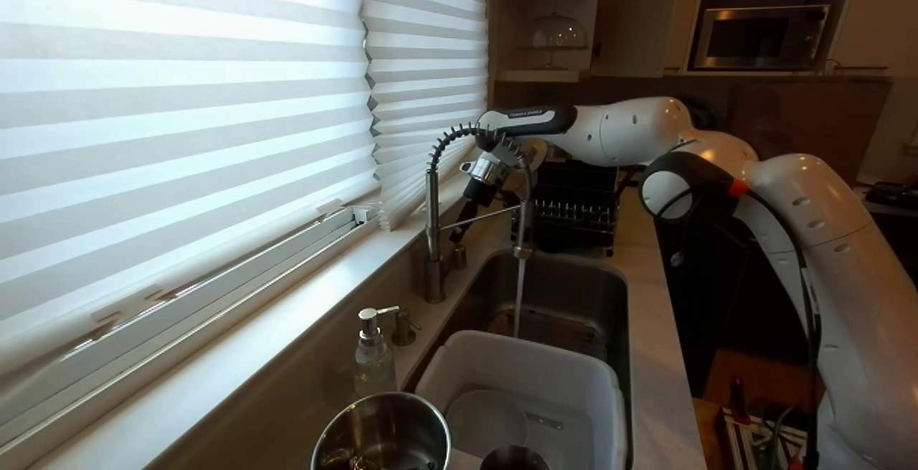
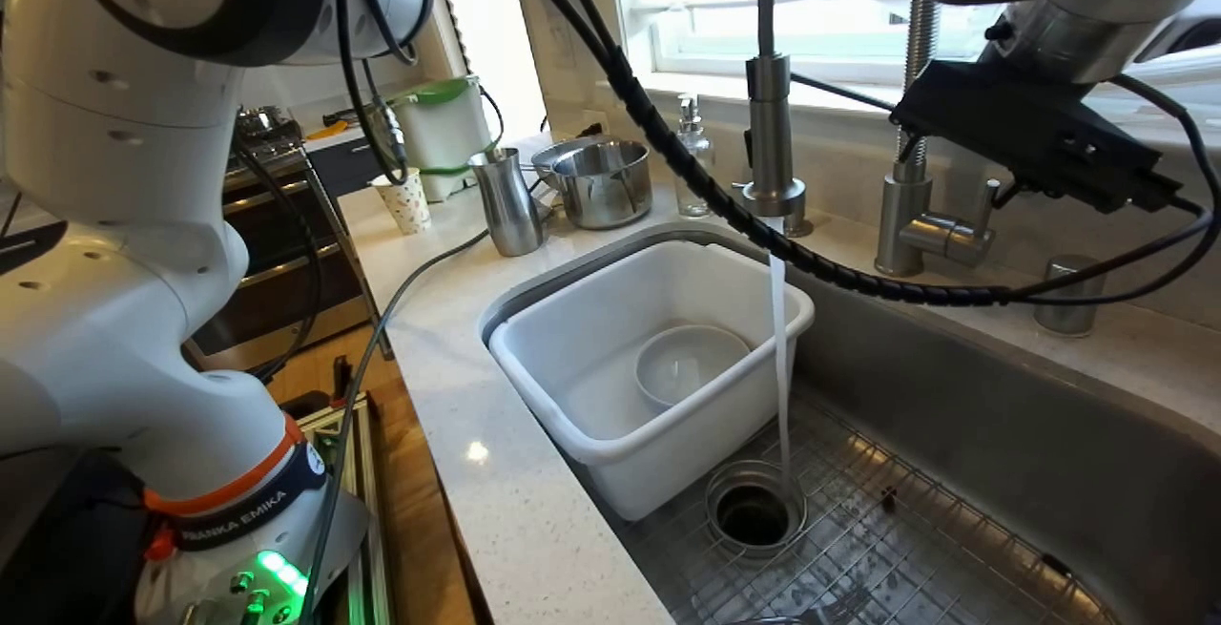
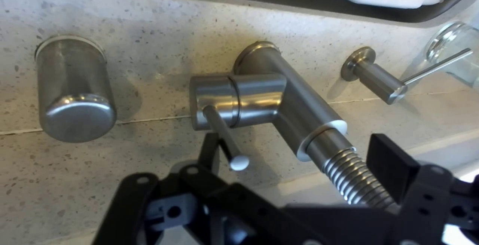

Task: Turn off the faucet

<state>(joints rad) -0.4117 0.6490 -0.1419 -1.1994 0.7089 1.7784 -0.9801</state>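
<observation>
The silver faucet shows in both exterior views, with its slim stem (image 1: 433,255) (image 2: 901,224) behind the sink and its spray head (image 2: 772,138) pointing down. A stream of water (image 2: 779,329) runs from the head into the sink. In the wrist view the faucet's base (image 3: 303,99) has a side valve with a thin lever handle (image 3: 224,136) sticking out. My gripper (image 3: 300,159) is open. One finger is just beside the lever, and I cannot tell whether they touch. The other finger is on the far side of the spring stem. The lever and stem lie between the fingers.
A white tub (image 2: 658,444) with a bowl sits in the sink. A soap dispenser pump (image 3: 378,80) and a metal cylinder (image 3: 76,91) flank the faucet. A clear soap bottle (image 1: 374,362), a steel pot (image 2: 606,186) and a black dish rack (image 1: 574,204) stand on the counter.
</observation>
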